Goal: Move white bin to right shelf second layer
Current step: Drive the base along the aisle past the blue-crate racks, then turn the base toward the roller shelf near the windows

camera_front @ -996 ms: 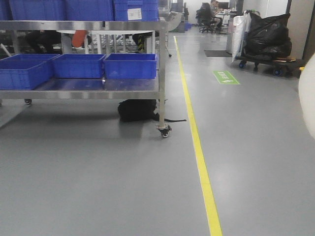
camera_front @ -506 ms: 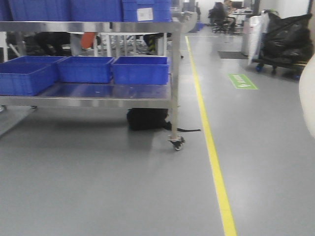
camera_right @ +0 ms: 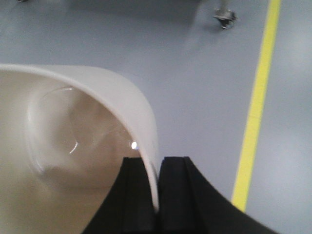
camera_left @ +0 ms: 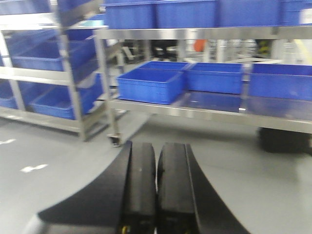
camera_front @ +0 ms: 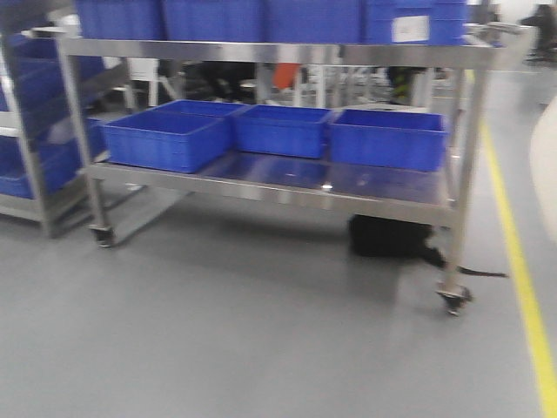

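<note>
In the front view a steel trolley [camera_front: 287, 54] fills the frame, with blue crates [camera_front: 387, 139] on its lower shelf and more along its top. A black bag [camera_front: 387, 237] lies on the floor under the trolley's right end, and a yellow floor line [camera_front: 522, 287] runs just to the right of it. A blurred sliver of the white bin [camera_front: 546, 174] shows at the frame edge, right of the trolley. A rack [camera_front: 39, 205] stands to the trolley's left. In the left wrist view the left gripper [camera_left: 157, 156] has its black fingers pressed together with nothing between them, pointing toward the trolley. In the right wrist view the right gripper [camera_right: 157, 170] pinches the white bin's rim, holding the bin above the grey floor short of the trolley's caster [camera_right: 225, 18].
</note>
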`<state>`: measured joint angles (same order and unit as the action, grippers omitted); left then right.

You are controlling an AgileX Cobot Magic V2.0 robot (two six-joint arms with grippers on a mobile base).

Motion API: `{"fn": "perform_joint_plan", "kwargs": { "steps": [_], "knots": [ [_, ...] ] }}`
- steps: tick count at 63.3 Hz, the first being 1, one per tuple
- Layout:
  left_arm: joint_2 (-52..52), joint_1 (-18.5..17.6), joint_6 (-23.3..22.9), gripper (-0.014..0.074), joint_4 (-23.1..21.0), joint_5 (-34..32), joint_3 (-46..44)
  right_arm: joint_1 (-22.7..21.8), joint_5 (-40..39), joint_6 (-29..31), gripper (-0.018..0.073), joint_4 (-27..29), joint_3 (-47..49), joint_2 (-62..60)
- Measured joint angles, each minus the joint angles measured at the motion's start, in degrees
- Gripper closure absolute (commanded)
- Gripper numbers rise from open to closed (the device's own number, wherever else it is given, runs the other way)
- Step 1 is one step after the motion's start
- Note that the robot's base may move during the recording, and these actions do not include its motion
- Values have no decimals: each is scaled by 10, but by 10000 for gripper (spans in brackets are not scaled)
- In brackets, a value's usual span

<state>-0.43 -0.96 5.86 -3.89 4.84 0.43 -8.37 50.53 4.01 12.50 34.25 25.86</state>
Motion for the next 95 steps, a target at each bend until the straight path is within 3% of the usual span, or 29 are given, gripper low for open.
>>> {"fn": "perform_joint_plan", "kwargs": {
  "steps": [95],
  "knots": [
    [0, 0, 0, 512, 0, 0, 0, 0, 0, 0, 501, 0, 0, 0]
  ]
}}
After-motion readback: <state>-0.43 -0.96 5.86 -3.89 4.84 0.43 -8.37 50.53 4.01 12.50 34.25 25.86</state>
